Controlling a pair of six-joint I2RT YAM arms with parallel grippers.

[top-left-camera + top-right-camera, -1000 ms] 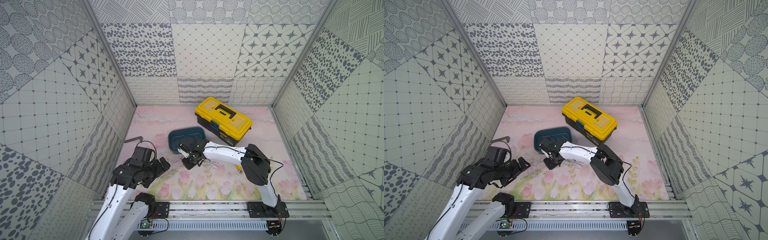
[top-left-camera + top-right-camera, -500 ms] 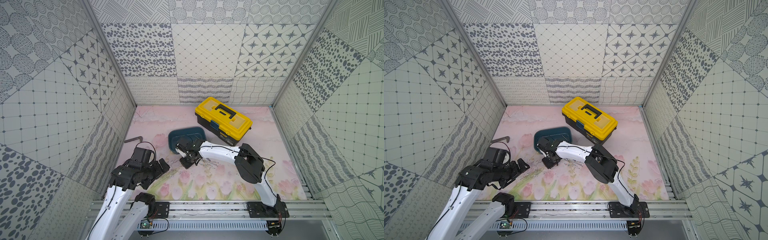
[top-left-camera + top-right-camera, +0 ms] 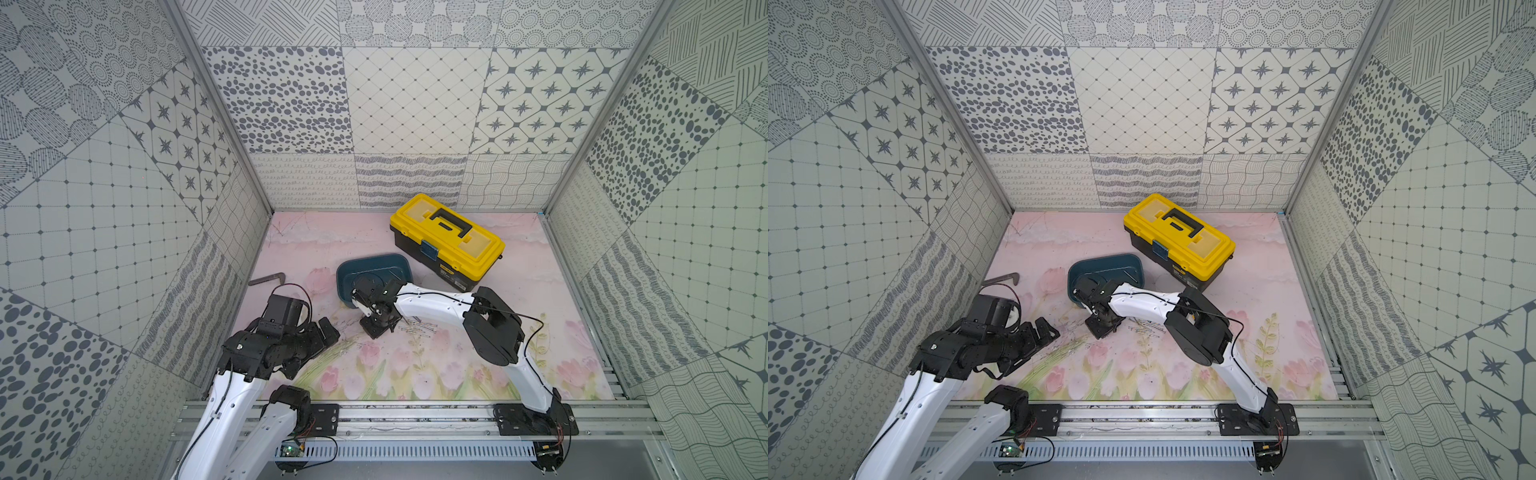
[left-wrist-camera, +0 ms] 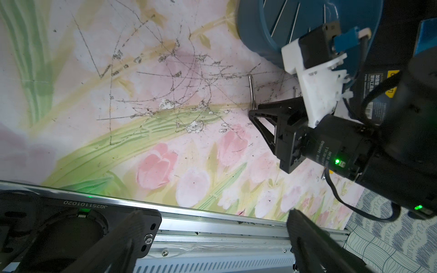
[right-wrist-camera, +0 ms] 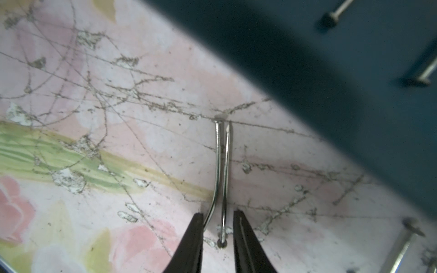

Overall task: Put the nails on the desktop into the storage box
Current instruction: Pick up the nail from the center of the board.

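Right tool (image 5: 217, 219) narrowly apart, straddling two nails (image 5: 223, 177) at lower centre of frame, not clamped. Likely light, stiff, slick; one bent. Pinch mid-shank. Left tool (image 4: 212, 222) wide apart.

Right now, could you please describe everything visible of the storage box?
The storage box is a shallow, lidless, dark teal tub, plastic-looking, rectangular with rounded corners. It sits upright on the desktop beside the yellow toolbox, a few nails inside. In both top views the right arm overlaps its near edge.
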